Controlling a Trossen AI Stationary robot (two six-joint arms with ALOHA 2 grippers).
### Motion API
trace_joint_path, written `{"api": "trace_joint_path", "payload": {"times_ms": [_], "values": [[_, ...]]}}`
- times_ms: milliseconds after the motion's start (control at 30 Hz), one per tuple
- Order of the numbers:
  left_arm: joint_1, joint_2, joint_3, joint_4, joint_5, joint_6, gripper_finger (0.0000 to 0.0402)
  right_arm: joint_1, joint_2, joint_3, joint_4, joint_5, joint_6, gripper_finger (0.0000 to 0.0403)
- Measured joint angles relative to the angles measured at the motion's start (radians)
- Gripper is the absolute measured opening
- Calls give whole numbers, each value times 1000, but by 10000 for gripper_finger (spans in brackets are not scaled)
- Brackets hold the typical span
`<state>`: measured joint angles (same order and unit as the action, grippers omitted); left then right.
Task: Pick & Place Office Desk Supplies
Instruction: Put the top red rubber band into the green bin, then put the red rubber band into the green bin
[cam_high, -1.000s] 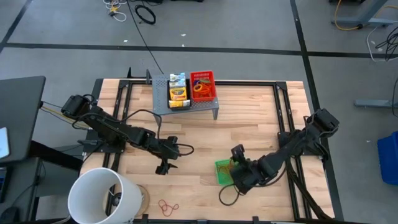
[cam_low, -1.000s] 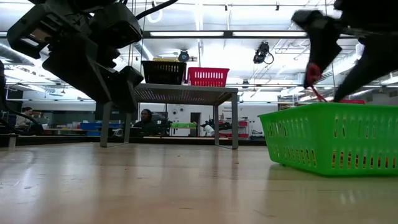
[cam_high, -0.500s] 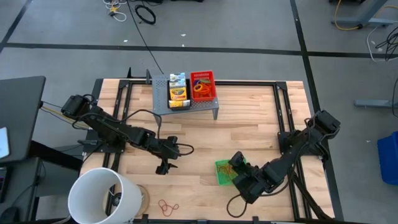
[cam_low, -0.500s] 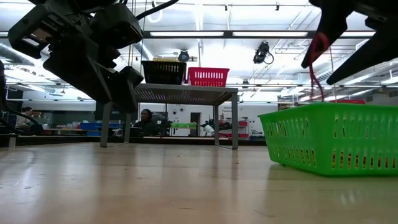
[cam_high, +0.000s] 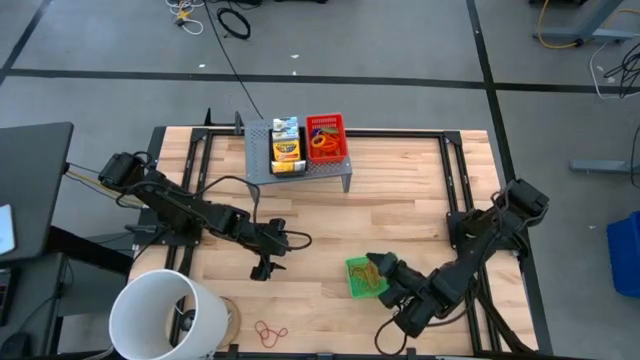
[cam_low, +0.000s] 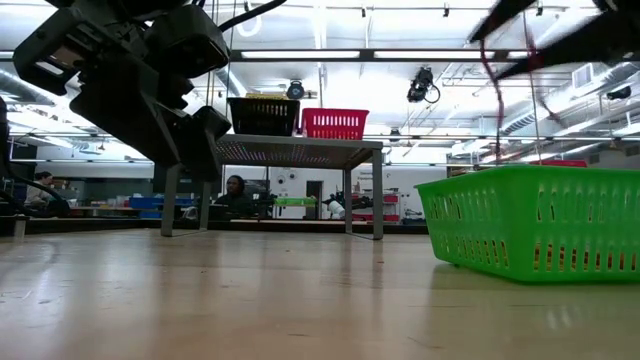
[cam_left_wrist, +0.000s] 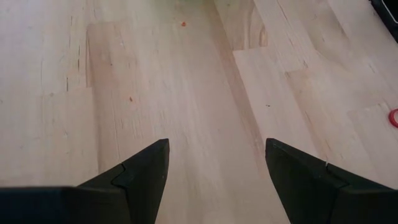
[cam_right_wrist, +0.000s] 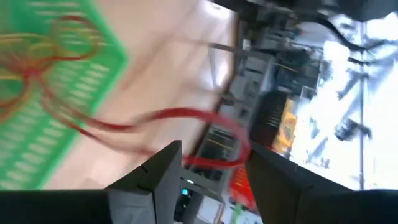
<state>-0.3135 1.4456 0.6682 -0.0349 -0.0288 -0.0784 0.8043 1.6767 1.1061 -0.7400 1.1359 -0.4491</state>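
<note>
My right gripper (cam_high: 377, 263) hovers open over the green mesh tray (cam_high: 361, 278), tilted and blurred. A red rubber band (cam_right_wrist: 155, 118) is caught at its fingertips. The tray stands on the table's near right part and holds more rubber bands (cam_right_wrist: 43, 46). My left gripper (cam_left_wrist: 217, 168) hangs open over bare wood at the table's left middle (cam_high: 266, 262). A red tray (cam_high: 326, 137) with orange bands and a yellow-green crayon box (cam_high: 286, 146) stand on the grey riser (cam_high: 320, 170) at the far edge. Loose bands (cam_high: 270, 332) lie by the near edge. My right gripper has one looped end of the red rubber band (cam_right_wrist: 239, 140) caught in the gap at its fingertips. Blur hides whether it hangs on one finger or both. The band trails down, thin and stretched (cam_low: 496, 95), toward the green tray (cam_low: 535, 220).
A big white bucket (cam_high: 165, 315) lies at the near left corner. Black frame rails (cam_high: 455, 190) run along the table's sides. Bare wood lies between the riser and the green tray.
My right gripper has risen over the green tray and turned at the wrist. The red band has come up with it and now hangs stretched above the tray.
</note>
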Motion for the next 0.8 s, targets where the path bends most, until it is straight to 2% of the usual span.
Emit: {"api": "trace_joint_path", "payload": {"times_ms": [33,133,233,367,467,500,600,633,733,800], "values": [[0,0,0,0,0,0,270,-2,-1,0,8,-11,3,181],[0,0,0,0,0,0,270,-8,-1,0,10,-155,14,181],[0,0,0,0,0,6,270,-28,-1,0,14,-263,118,181],[0,0,0,0,0,9,270,-42,0,0,-6,-259,178,181],[0,0,0,0,0,10,270,-34,0,0,0,-147,171,181],[0,0,0,0,0,10,270,-30,-1,0,7,-139,180,181],[0,0,0,0,0,10,270,-41,1,0,10,-319,161,181],[0,0,0,0,0,11,270,-45,5,0,8,-334,168,181],[-1,0,0,1,18,15,270,-47,6,0,-2,-292,223,181],[-1,0,0,1,73,0,270,-47,6,0,0,-287,250,181]]}}
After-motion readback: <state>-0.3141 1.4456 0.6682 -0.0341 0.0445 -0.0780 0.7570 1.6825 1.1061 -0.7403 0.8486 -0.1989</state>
